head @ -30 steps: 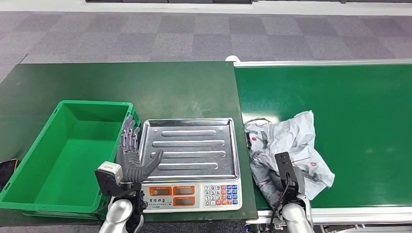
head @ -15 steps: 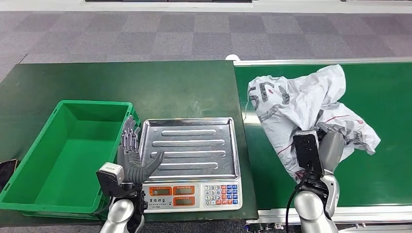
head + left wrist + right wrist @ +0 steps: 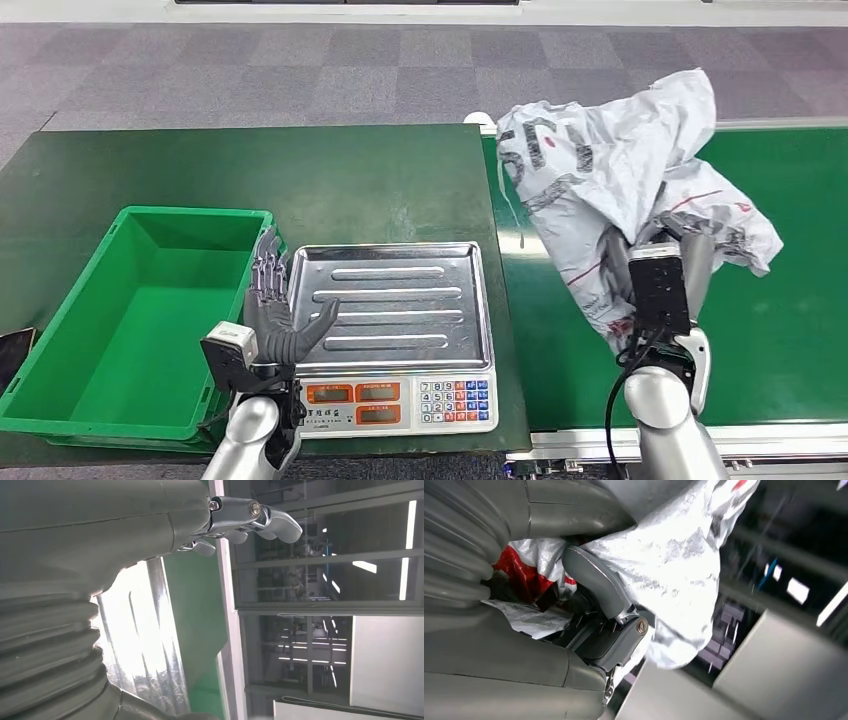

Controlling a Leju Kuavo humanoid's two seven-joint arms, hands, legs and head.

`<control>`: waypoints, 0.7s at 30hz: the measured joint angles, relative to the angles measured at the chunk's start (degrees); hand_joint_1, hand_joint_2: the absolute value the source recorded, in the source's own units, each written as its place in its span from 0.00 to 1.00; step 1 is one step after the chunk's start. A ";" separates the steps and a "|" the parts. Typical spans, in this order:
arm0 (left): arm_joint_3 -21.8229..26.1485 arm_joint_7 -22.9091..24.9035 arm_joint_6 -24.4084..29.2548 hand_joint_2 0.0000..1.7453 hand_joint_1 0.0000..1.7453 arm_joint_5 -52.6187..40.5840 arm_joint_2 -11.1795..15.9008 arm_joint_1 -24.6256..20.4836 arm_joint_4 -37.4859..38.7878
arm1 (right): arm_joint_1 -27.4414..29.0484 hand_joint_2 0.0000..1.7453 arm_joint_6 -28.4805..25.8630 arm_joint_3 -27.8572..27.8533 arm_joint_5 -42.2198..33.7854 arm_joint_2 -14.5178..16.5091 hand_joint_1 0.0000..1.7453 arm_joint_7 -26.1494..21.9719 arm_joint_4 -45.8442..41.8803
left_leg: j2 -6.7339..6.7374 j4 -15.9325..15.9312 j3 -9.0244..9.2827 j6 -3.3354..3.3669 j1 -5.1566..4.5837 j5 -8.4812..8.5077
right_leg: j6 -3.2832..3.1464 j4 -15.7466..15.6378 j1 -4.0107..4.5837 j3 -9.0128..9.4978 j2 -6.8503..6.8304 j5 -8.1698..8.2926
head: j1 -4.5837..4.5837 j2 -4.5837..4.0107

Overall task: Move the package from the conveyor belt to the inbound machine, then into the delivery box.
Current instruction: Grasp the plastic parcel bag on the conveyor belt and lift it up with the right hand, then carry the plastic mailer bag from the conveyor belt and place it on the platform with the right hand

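Observation:
A crumpled white plastic package (image 3: 620, 180) with grey and red print hangs in the air over the green conveyor belt (image 3: 790, 330). My right hand (image 3: 665, 265) grips it from below, and the right wrist view shows the thumb (image 3: 596, 582) pressed into the package (image 3: 674, 565). The inbound machine, a scale with a steel tray (image 3: 395, 305), stands left of the belt. My left hand (image 3: 275, 320) is raised, fingers spread, between the scale and the empty green delivery box (image 3: 150, 310); its fingertips (image 3: 260, 517) hold nothing.
The scale's keypad and displays (image 3: 400, 398) face me at the table's front edge. The dark green table (image 3: 250, 170) stretches behind the box and scale. A dark flat object (image 3: 12, 355) lies at the far left edge.
My right hand has lifted the package off the belt and raised it higher and slightly farther away. The left hand has stayed almost still.

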 joint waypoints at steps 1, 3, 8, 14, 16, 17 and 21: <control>-0.01 -0.13 0.19 1.00 0.00 0.09 -0.05 -0.41 0.24 | -0.67 1.00 1.10 1.76 -0.11 0.19 1.00 0.29 0.50 | 0.01 0.00 -0.02 -0.02 0.00 0.03 | 0.00 0.03 0.00 0.02 0.01 0.00 | 0.00 0.00; -0.05 -0.30 0.59 1.00 0.00 0.32 -0.12 -1.47 0.84 | -2.36 1.00 2.67 5.82 -0.10 0.97 1.00 1.11 2.25 | 0.02 0.00 -0.06 -0.08 0.00 0.10 | -0.01 0.10 0.00 0.06 0.03 0.02 | 0.00 0.00; -0.20 -0.42 1.32 1.00 0.00 0.82 -0.15 -3.22 2.11 | -5.66 1.00 3.72 13.50 -0.81 3.12 1.00 2.28 6.17 | -0.07 0.00 -0.10 -0.12 0.00 0.21 | -0.03 0.19 0.00 -0.01 -0.05 0.02 | -0.02 0.00; -0.79 -0.36 1.84 1.00 0.00 1.31 -0.28 -4.06 3.16 | -7.34 1.00 6.65 20.28 -3.19 6.17 1.00 2.49 10.90 | -0.05 0.00 -0.11 -0.13 0.00 0.21 | -0.03 0.20 0.00 -0.06 -0.03 0.02 | -0.01 0.00; -0.84 -0.29 1.84 1.00 0.00 1.32 -0.45 -4.30 3.57 | -7.25 1.00 6.54 22.61 -3.21 7.10 1.00 2.54 11.93 | -0.07 0.00 -0.12 -0.13 0.00 0.22 | -0.03 0.20 0.01 -0.07 -0.04 0.02 | -0.01 0.00; -0.85 -0.26 1.84 1.00 0.00 1.32 -0.52 -4.44 3.77 | -7.13 1.00 6.48 23.57 -3.20 7.46 1.00 2.57 12.26 | -0.06 0.00 -0.12 -0.13 0.00 0.22 | -0.03 0.21 0.01 -0.08 -0.04 0.02 | -0.02 0.00; -1.04 -0.23 1.83 1.00 0.00 1.32 -0.73 -5.14 4.52 | -6.68 1.00 6.47 26.19 -3.05 8.44 1.00 2.83 12.97 | -0.04 0.00 -0.15 -0.13 -0.01 0.22 | -0.03 0.21 0.00 -0.11 -0.02 0.02 | -0.01 0.00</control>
